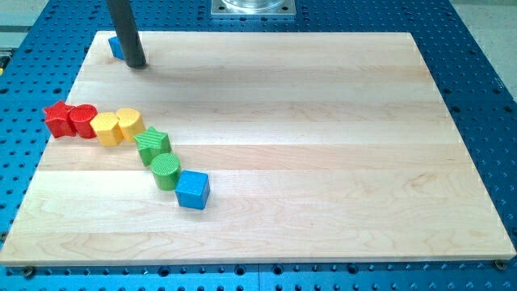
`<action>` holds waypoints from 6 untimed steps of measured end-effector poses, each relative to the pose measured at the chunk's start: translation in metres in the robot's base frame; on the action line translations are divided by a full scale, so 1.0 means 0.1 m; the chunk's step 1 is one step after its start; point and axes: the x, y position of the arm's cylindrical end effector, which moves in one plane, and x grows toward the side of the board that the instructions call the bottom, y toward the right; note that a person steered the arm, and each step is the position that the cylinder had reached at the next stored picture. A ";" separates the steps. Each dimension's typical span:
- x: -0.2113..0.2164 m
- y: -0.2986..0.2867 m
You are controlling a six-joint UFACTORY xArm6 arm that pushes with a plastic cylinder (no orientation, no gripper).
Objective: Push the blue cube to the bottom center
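Blue cube low on counter, touching green cylinder. Tip far off, top-left corner, beside second blue block. No hand, bare rod. Approach cube from upper left, push down-right gently, avoid green.

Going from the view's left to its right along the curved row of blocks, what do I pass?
Red star → red cylinder → yellow block → yellow heart → green star → green cylinder → blue cube.

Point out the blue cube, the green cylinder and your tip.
blue cube [193, 190]: camera view, top face.
green cylinder [166, 170]: camera view, ridged top.
my tip [136, 64]: camera view, rod's very end, top left.
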 end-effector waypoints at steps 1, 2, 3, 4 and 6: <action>0.60 0.34; 1.51 0.77; 2.37 1.05; 3.21 1.23; 3.19 1.82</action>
